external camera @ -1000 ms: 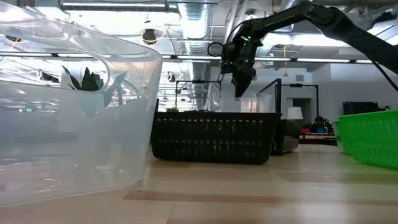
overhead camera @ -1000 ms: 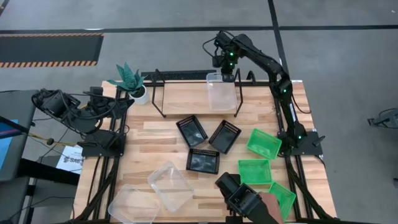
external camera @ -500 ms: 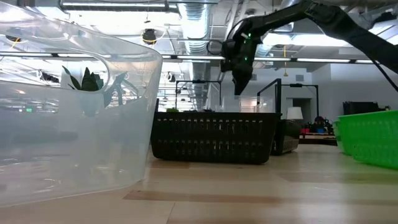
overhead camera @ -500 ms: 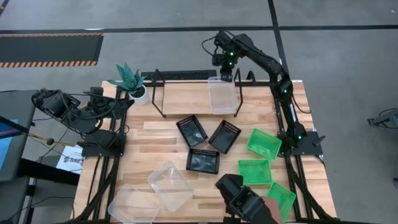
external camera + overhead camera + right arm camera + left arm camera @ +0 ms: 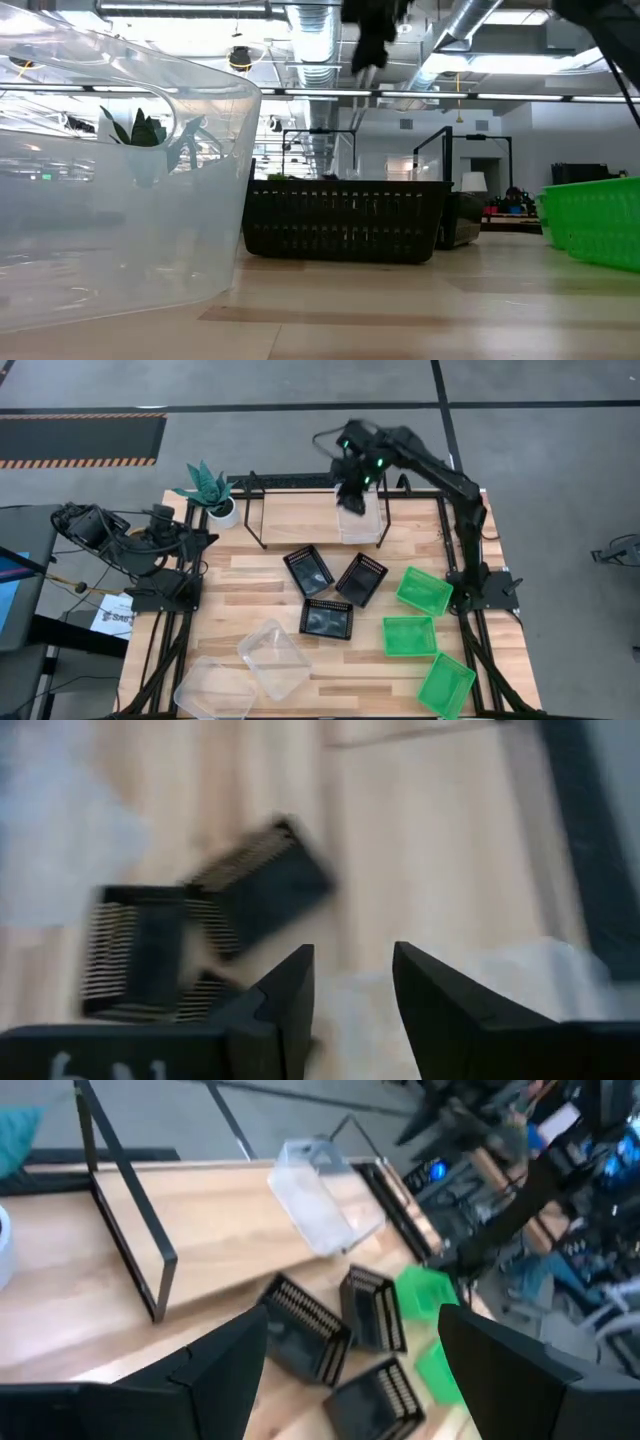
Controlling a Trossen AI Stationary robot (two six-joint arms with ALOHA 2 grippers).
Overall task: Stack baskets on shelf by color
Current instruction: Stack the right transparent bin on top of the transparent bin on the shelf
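- High view: right gripper (image 5: 352, 488) upper centre, above the far end of the clear basket (image 5: 360, 520) lying on the shelf (image 5: 300, 512); fingers blurred here. Left gripper (image 5: 205, 538) parked at left edge, empty. Two more clear baskets (image 5: 272, 656) lower left, three black baskets (image 5: 332, 590) centre, three green baskets (image 5: 424, 590) lower right, all on table (image 5: 250, 575).
- Low view: right gripper at top centre, blurred, holding nothing visible; clear basket wall fills left; black basket mid-frame; green basket at right edge.
- Left wrist view: jaws spread wide, nothing between; shelf upper left, clear basket on it top centre, black and green baskets below.
- Right wrist view: fingers (image 5: 290, 985) parted a little, gap empty; black baskets at left.
- Handling guess: thin light plastic, walls probably flex, clear ones likely slick; best pinched over a short-side rim; black mesh rim should give surer grip.
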